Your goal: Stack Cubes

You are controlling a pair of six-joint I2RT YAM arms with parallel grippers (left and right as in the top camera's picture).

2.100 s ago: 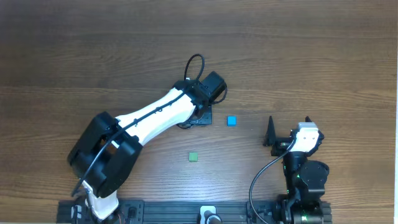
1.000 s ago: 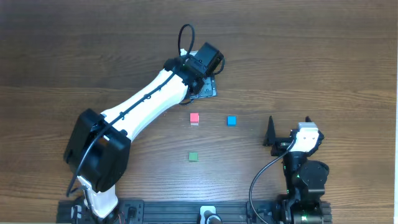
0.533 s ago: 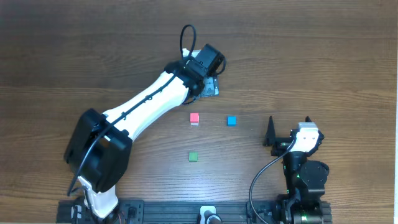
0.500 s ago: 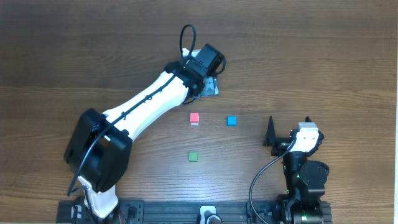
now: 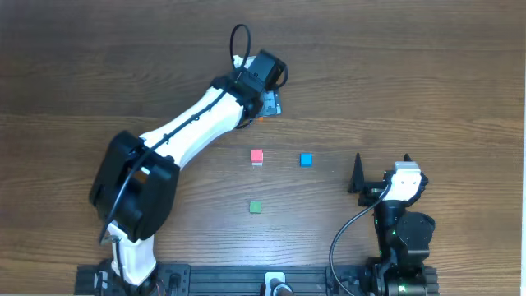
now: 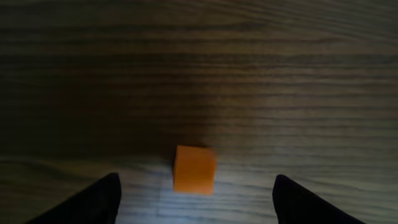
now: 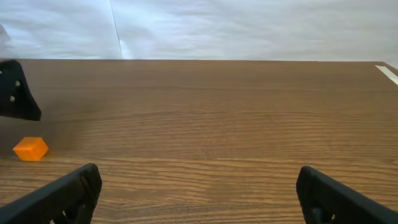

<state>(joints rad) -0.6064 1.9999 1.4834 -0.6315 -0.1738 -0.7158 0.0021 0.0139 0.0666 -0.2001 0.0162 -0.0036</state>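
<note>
Now the left pincer (image 6: 196,179), spread wide and empty, has swung away from the pink cube (image 5: 257,155) (left stacked on a white cube) and hangs over the orange cube (image 6: 194,169), probably the next pick.

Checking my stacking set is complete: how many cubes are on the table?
5. A pink cube on a white cube, a blue cube to its right, and a green cube nearer the arms' bases; an orange cube lies below the left gripper. More may be hidden under the arm.
</note>
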